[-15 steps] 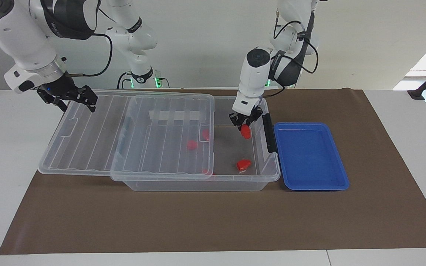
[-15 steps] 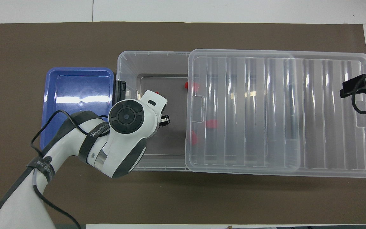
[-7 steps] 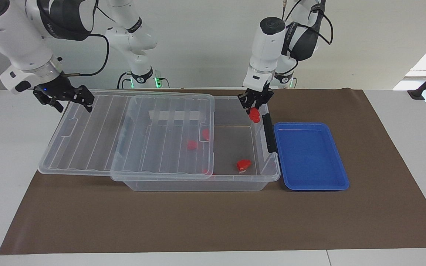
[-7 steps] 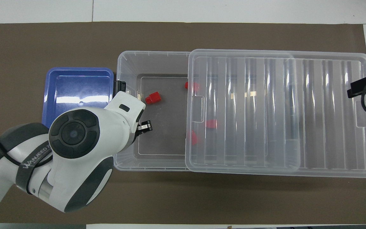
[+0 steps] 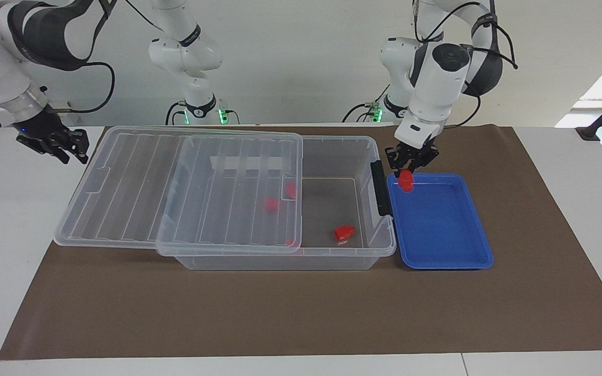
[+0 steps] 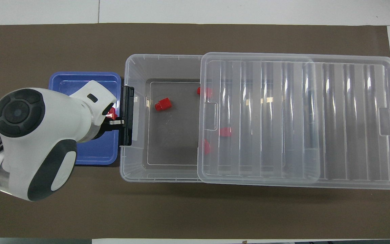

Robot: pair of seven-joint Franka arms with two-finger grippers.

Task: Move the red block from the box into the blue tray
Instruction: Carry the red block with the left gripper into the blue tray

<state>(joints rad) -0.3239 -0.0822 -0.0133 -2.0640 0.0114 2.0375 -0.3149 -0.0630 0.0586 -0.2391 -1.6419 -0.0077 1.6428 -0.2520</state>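
The red block (image 5: 406,180) hangs in my left gripper (image 5: 409,171), which is shut on it just above the blue tray (image 5: 444,245), over the tray's edge beside the box's black latch. In the overhead view the arm's body hides most of the red block (image 6: 112,111) and the blue tray (image 6: 63,79). The clear box (image 5: 332,139) lies beside the tray, its ribbed lid (image 5: 175,188) slid toward the right arm's end. My right gripper (image 5: 54,144) hovers off that end of the lid, holding nothing.
One loose red block (image 5: 344,233) lies on the box's uncovered floor. Others (image 5: 271,204) show through the lid. A black latch (image 5: 379,188) stands between box and tray. Everything rests on a brown mat (image 5: 301,313).
My left gripper lifted the red block out of the box and carried it over the latch to above the tray. My right gripper drew away from the lid's end.
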